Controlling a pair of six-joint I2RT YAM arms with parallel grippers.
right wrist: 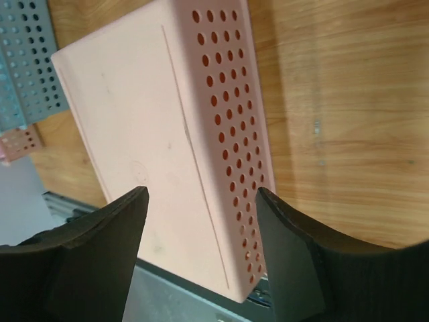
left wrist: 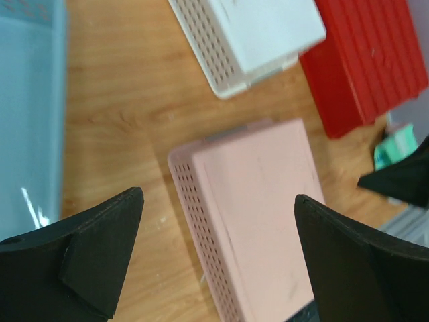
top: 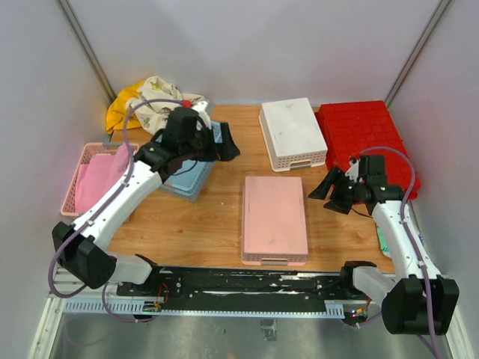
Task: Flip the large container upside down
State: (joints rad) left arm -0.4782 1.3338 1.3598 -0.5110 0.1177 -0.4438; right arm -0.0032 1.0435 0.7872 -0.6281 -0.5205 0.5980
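1. At the left edge sits a pink perforated basket (top: pixel 73 196) with a soft, folded pink cloth (top: pixel 97 179) inside it.
2. The left gripper (top: pixel 224 143) hangs over the blue basket (top: pixel 187 181). Its fingers are spread wide and hold nothing.
3. In the centre, a pink basket (top: pixel 275 217) lies bottom up, with a smooth flat base and walls dotted with round holes.
4. Farther back, a white basket (top: pixel 292 131) lies bottom up in the same way.
5. The right gripper (top: pixel 329 196) has its fingers apart with nothing between them. It is just beside the near left corner of the red container (top: pixel 367 138).
6. The red container lies at the far right, close against the white basket. It is rigid, glossy plastic, and its grid-ribbed underside faces up, so the flip looks done.
7. The risk is that a finger snags the rim as the arm backs away. That would drag the container toward the table's right edge or shove the white basket.
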